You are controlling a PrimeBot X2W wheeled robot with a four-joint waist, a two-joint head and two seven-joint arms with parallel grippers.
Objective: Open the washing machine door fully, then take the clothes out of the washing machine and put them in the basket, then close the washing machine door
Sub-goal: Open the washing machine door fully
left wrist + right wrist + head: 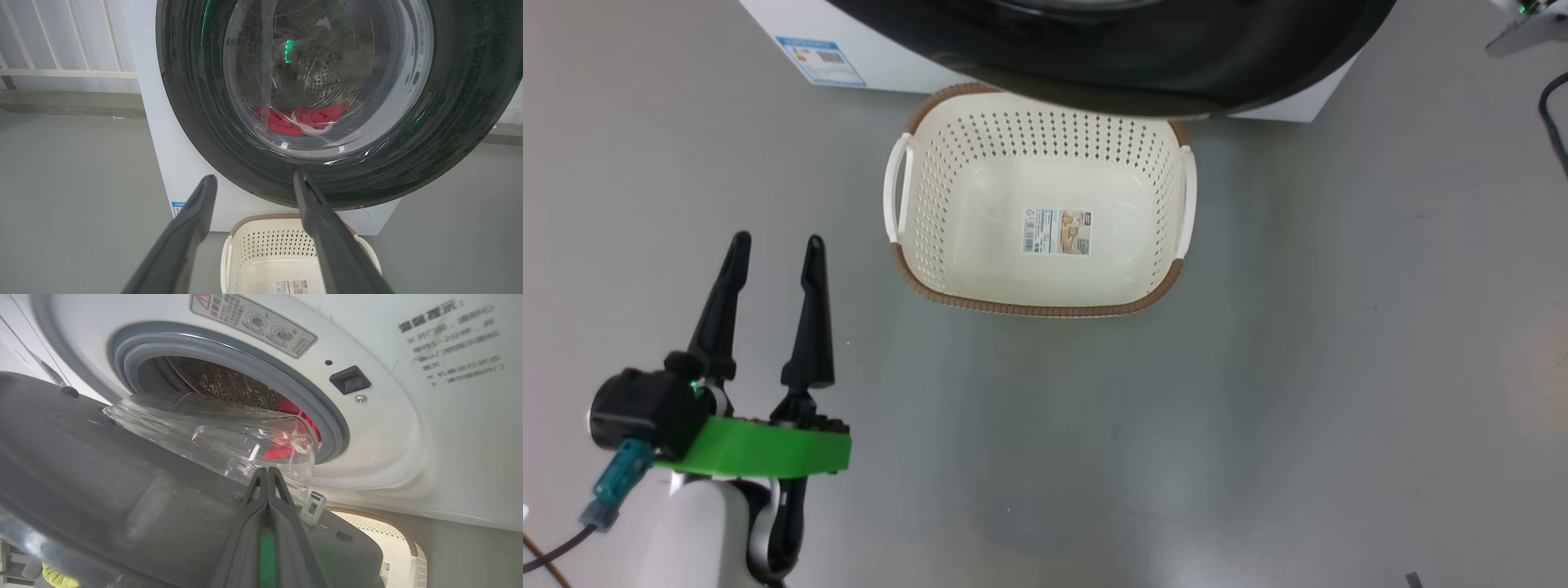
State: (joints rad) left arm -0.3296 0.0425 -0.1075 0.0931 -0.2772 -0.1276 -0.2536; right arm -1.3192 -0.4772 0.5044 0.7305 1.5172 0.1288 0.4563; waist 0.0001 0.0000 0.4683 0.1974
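We're opening: washing machine door (102,490) ajar lower left, right hand (267,473) pinched shut, empty, behind it; left hand (777,241) spread, empty, clothes (302,120) in drum. Next we push the door wide.

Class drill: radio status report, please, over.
Left gripper open. Right gripper shut at inner side of partly open washing machine door. Red clothes in drum. Basket empty, door overhanging its far rim.
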